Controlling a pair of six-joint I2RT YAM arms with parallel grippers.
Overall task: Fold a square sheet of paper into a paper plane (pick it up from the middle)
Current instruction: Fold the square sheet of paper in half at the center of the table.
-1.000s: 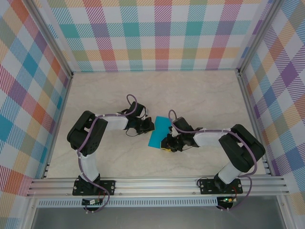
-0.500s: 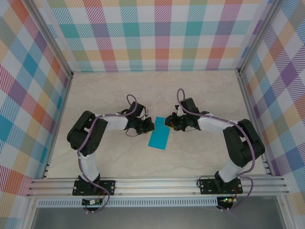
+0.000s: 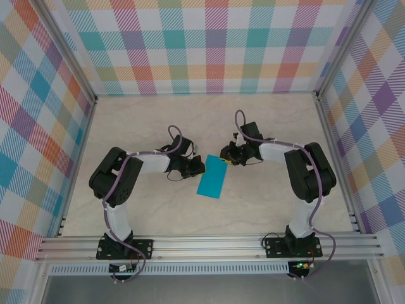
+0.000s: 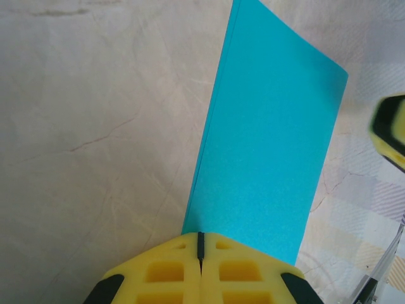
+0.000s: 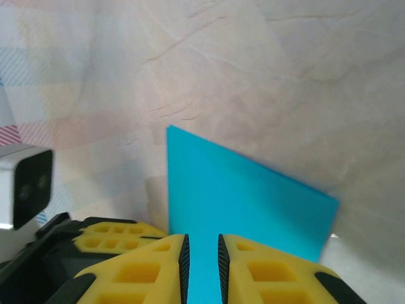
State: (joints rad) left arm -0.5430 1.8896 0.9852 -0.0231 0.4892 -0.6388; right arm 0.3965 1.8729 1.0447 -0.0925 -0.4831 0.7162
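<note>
Two grippers meet at one folded teal sheet on a pale marbled desk.
The square sheet of paper point(image 3: 212, 177), folded to a narrow rectangle, lies flat near the middle of the desk point(image 3: 145, 126), slanting between the two arms. The left gripper point(image 3: 197, 167) sits at the sheet's upper left edge with its yellow fingers pressed together; the left wrist view shows only a thin seam between them at the paper's near edge, and I cannot tell whether paper is caught in it. The right gripper point(image 3: 226, 154) hangs over the sheet's far right corner, its fingers a narrow slit apart with teal showing through the gap. Pastel plaid walls point(image 3: 215, 44) close in three sides, and aluminium rails point(image 3: 209, 244) run along the near edge. Count: one sheet, two arms, two grippers.
</note>
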